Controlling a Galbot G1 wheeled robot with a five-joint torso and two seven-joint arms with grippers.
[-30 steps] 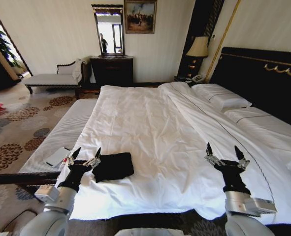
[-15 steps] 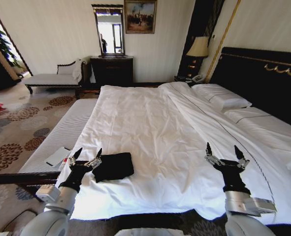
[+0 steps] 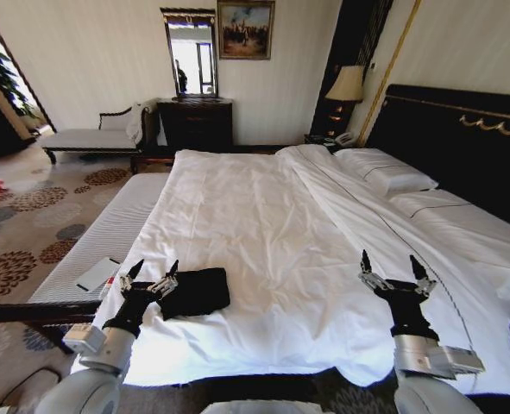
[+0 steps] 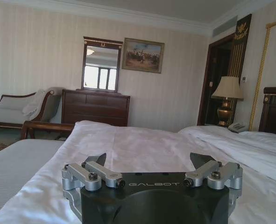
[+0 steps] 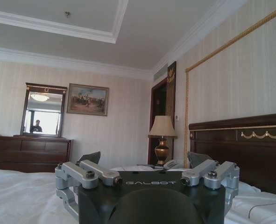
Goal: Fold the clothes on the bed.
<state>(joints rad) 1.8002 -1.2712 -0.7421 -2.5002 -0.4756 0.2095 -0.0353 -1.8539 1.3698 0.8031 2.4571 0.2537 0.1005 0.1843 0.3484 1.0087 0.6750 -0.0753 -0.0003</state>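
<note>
Both grippers, left (image 3: 153,272) and right (image 3: 392,269), spread-fingered; head view adds folded clothes (image 3: 192,292).

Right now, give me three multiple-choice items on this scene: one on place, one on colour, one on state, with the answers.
1. Where does the T-shirt lie on the bed?
A. by the pillows
B. near the foot edge, beside the left tool
C. under the right tool

2. What colour is the T-shirt?
A. black
B. white
C. red

3. How is the left tool?
A. shut on the shirt
B. open, holding nothing
C. shut, empty

Answers: 1 B, it lies next to the left tool; 2 A, dark against white bedding; 3 B, its fingers stand apart, as do the right tool's.
</note>
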